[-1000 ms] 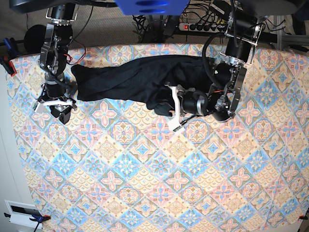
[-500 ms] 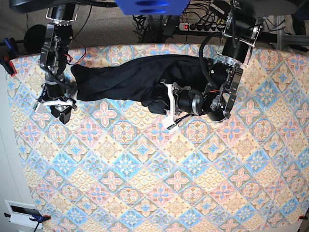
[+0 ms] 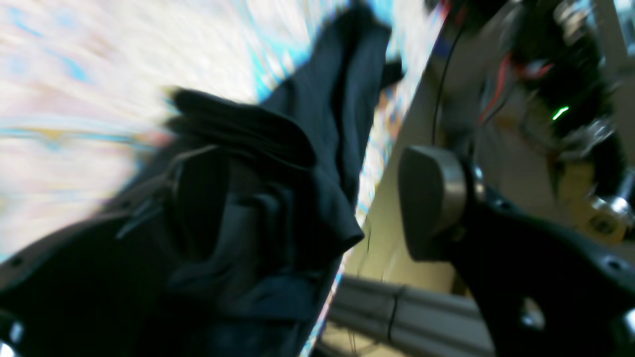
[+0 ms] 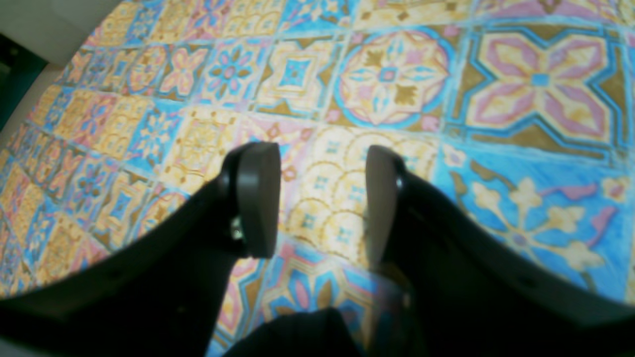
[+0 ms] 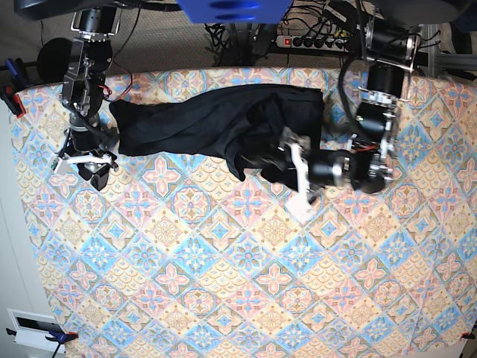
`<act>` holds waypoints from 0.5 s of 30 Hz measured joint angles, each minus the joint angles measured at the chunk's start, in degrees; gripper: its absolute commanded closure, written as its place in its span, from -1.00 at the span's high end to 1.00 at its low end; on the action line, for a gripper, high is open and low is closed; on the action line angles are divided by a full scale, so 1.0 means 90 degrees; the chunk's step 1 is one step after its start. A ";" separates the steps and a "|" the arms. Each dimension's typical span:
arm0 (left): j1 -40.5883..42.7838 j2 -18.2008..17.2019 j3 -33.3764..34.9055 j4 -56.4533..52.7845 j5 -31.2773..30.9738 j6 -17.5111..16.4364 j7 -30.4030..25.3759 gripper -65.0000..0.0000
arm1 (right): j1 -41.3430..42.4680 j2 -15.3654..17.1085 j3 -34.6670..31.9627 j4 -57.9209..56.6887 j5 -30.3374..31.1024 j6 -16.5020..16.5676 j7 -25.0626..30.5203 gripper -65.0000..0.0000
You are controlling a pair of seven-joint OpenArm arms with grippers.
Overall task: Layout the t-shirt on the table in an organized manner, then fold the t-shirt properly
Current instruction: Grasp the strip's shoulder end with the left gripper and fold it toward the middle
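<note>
The black t-shirt lies bunched in a long, rumpled band near the far edge of the desk, running from close to the far left corner toward the middle, with a thicker heap of folds at its right end. The left gripper sits at that heap, blurred in the base view; in the left wrist view its fingers stand spread wide apart, one pad bare and clear of the cloth, the other dark and also bare, with the t-shirt lying below and behind it, so the fabric touches neither side and is not pinched between them. The right gripper hangs over the patterned cloth near the left edge of the desk, just beside the garment's left end; in the right wrist view its fingers are parted with only the tile pattern showing between them, holding nothing. No containers are in view on the desk.
</note>
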 measured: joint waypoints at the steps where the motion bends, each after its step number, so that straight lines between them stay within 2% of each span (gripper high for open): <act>1: 0.0051 -0.0036 -0.0253 0.0010 -0.0056 0.0000 -0.0032 0.34 | 0.0005 -0.0005 -0.0005 0.0002 0.0000 0.0024 0.0005 -0.19; 3: 0.0287 -0.0095 -0.0680 0.0015 -0.0039 0.0000 -0.0044 0.15 | 0.0000 -0.0005 -0.0012 0.0000 0.0002 0.0022 -0.0002 -0.19; 6: 0.0719 -0.0134 -0.0896 0.0015 0.0461 0.0000 0.0007 -0.25 | -0.0012 -0.0002 -0.0027 0.0000 -0.0005 0.0002 0.0002 -0.19; 8: 0.0908 -0.0199 -0.0845 0.0012 0.0775 0.0015 0.0070 -0.57 | -0.0012 -0.0005 -0.0041 0.0002 -0.0002 0.0002 -0.0019 -0.19; 10: 0.1039 -0.0194 -0.0821 0.0015 0.1035 0.0015 0.0010 -0.99 | -0.0010 -0.0029 -0.0041 0.0002 0.0002 0.0024 0.0012 -0.19; 15: 0.1200 -0.0155 -0.0806 0.0015 0.1377 0.0012 -0.0010 -0.96 | -0.0010 -0.0032 -0.0049 0.0002 0.0000 0.0019 -0.0007 -0.19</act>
